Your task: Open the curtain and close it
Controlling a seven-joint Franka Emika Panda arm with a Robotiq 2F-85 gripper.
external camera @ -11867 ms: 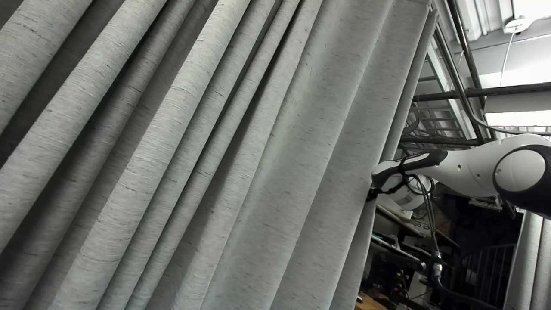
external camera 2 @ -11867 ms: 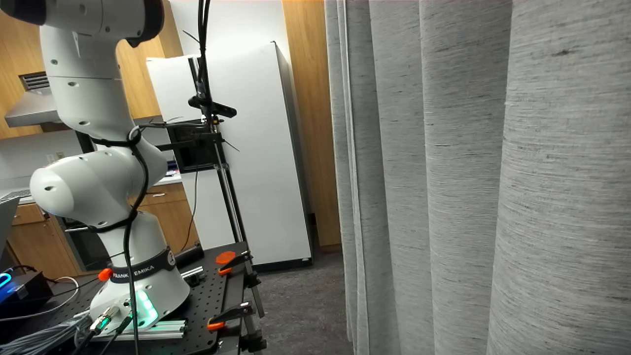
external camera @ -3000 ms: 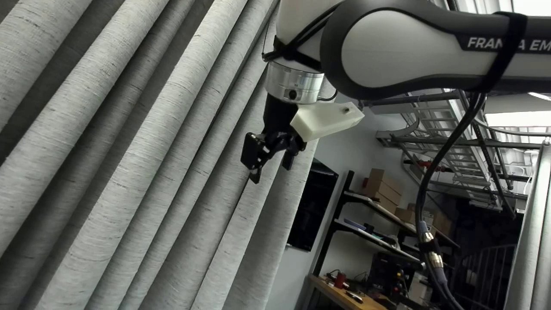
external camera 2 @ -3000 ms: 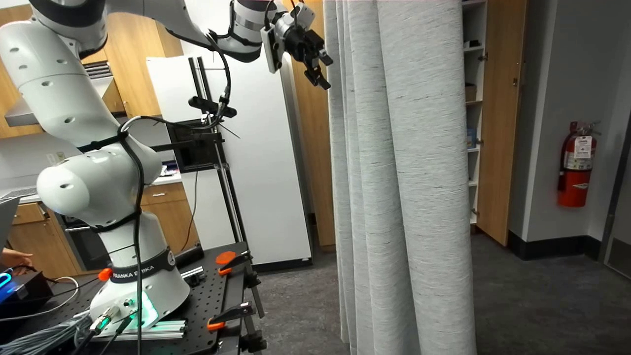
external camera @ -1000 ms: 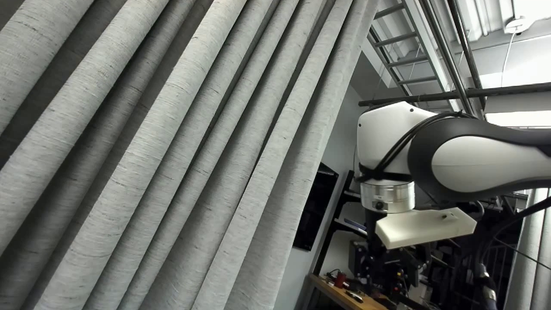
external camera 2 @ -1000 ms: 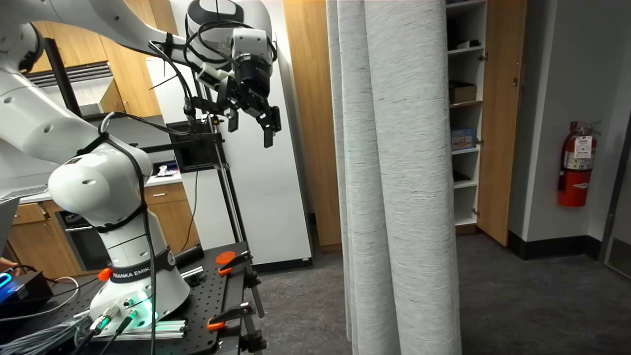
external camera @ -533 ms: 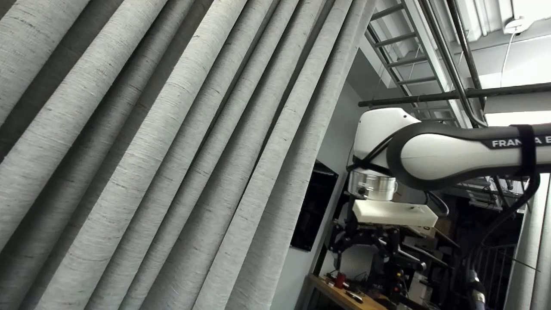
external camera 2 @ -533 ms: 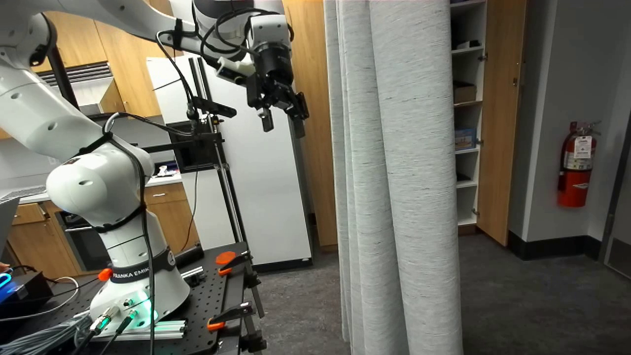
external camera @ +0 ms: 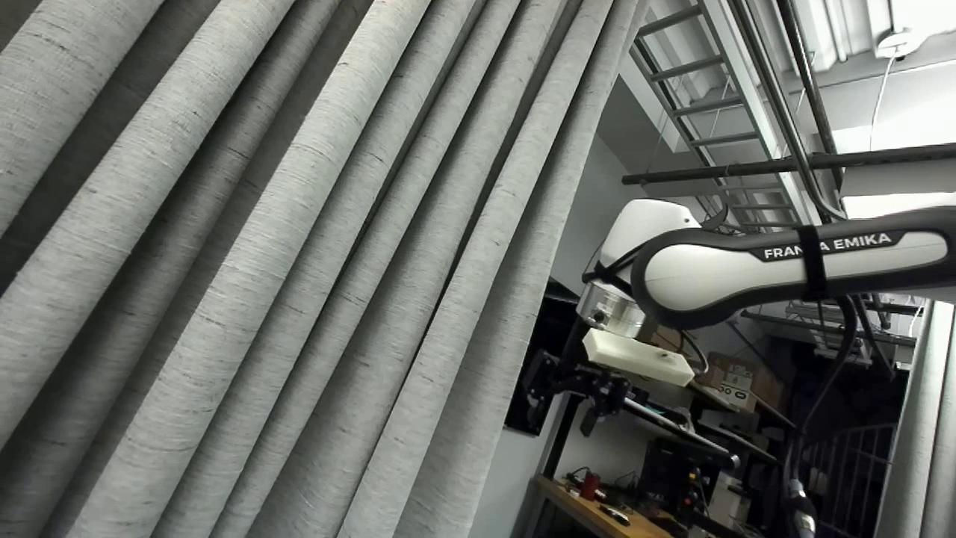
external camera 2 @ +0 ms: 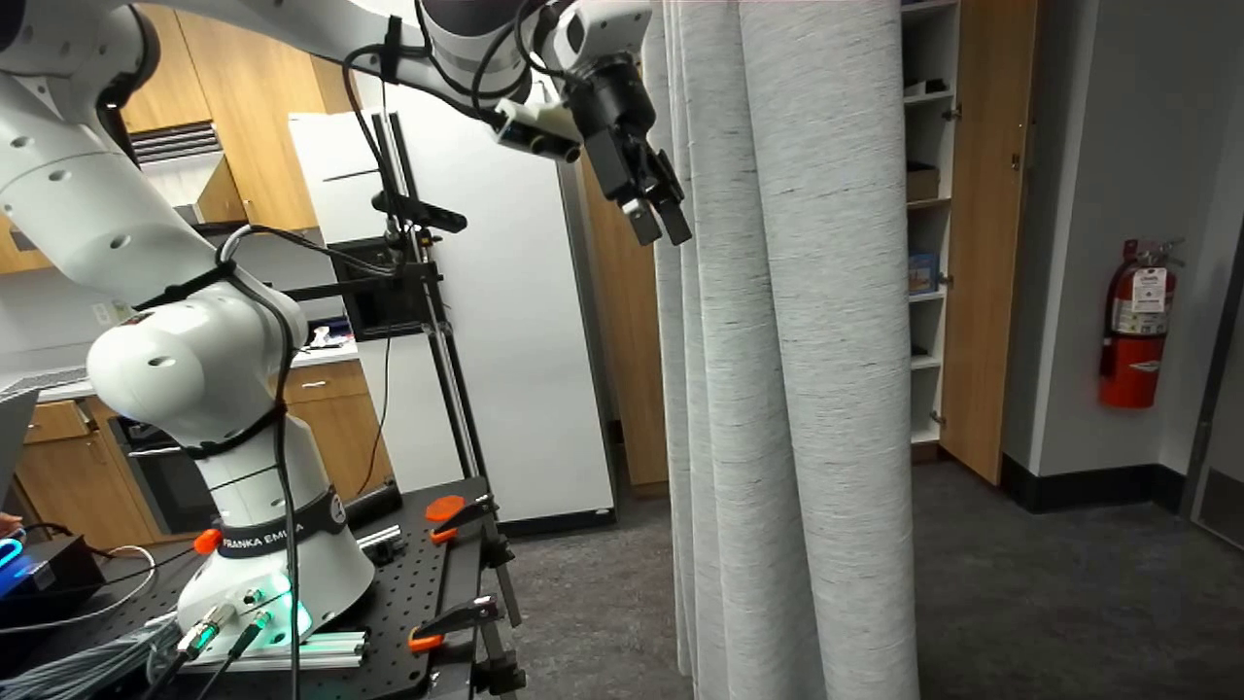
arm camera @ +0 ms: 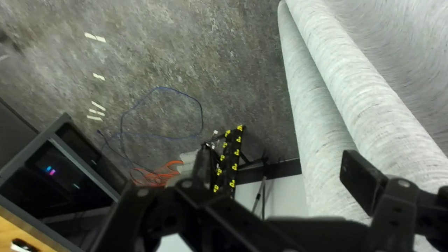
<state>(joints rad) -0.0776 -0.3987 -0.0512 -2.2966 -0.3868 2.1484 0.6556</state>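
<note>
The light grey pleated curtain (external camera: 299, 261) hangs gathered in deep folds, and both exterior views show it. Its free edge runs slanting past my arm, and in an exterior view the curtain (external camera 2: 826, 340) leaves shelves visible beyond it. My black gripper (external camera 2: 661, 226) points down close to that edge, overlapping it from this angle. From the opposite side a small gap shows between gripper (external camera: 562, 420) and cloth. In the wrist view the gripper (arm camera: 275, 168) stands open, with one finger pad (arm camera: 362, 182) in front of the curtain folds (arm camera: 350, 87). No fabric is pinched between the fingers.
A white fridge (external camera 2: 496, 321) and a rail stand with a camera (external camera 2: 418, 209) are behind the arm. Beyond the curtain are an open cabinet door (external camera 2: 991, 243) and a fire extinguisher (external camera 2: 1135, 326). A shelf and wooden desk (external camera: 597, 515) stand past the curtain's edge.
Some twelve seconds ago the curtain spread farther across; now its edge is drawn back and bunched. During the last second my gripper has moved and turned toward the curtain's edge, staying open.
</note>
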